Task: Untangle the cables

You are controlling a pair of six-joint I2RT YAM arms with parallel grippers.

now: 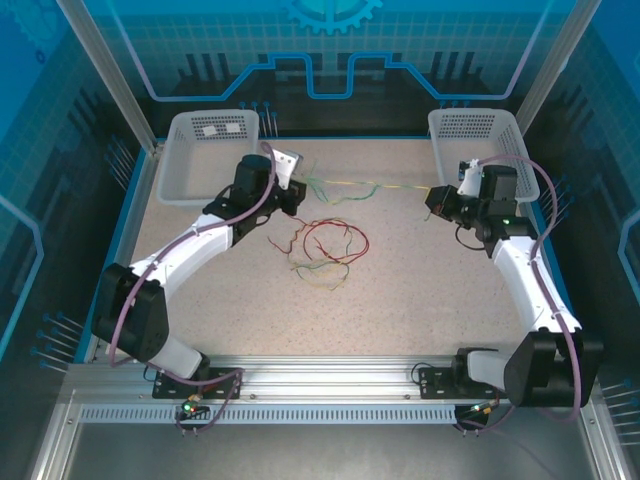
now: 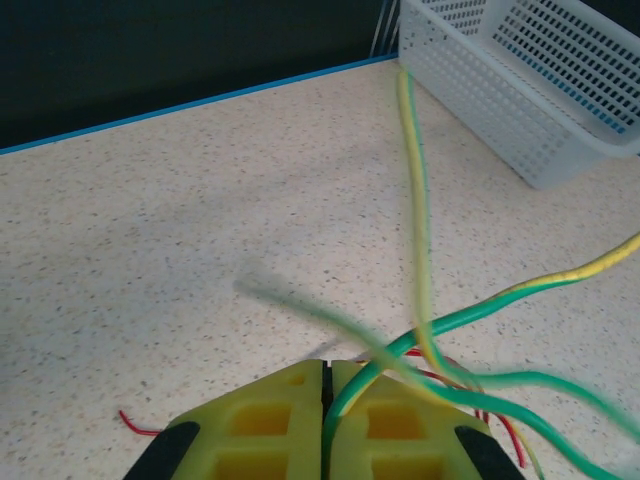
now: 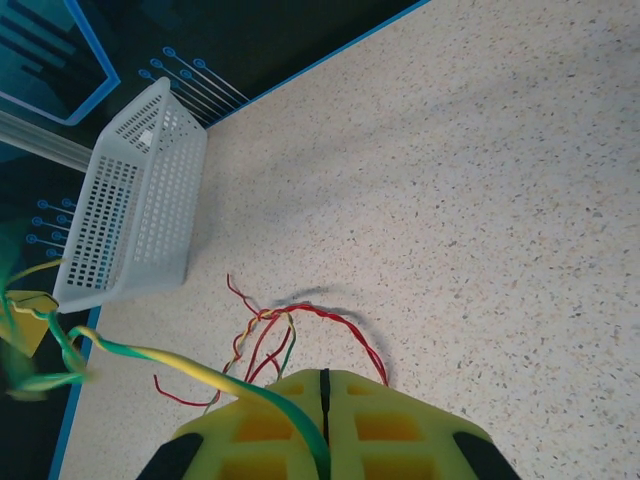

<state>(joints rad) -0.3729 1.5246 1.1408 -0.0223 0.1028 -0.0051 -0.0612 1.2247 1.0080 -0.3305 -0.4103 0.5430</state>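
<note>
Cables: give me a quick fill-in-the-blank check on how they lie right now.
Both arms' jaws are shut on one ____ cable, which spans between them. The tangle on the table mixes that colour with ____ cables. A white basket stands at each far ____ of the table.
Missing words: yellow-green; red; corner.

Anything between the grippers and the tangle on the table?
Nothing visible: bare table separates them from the tangle. But the left gripper and right gripper are both shut on a yellow-green cable stretched between them.
</note>
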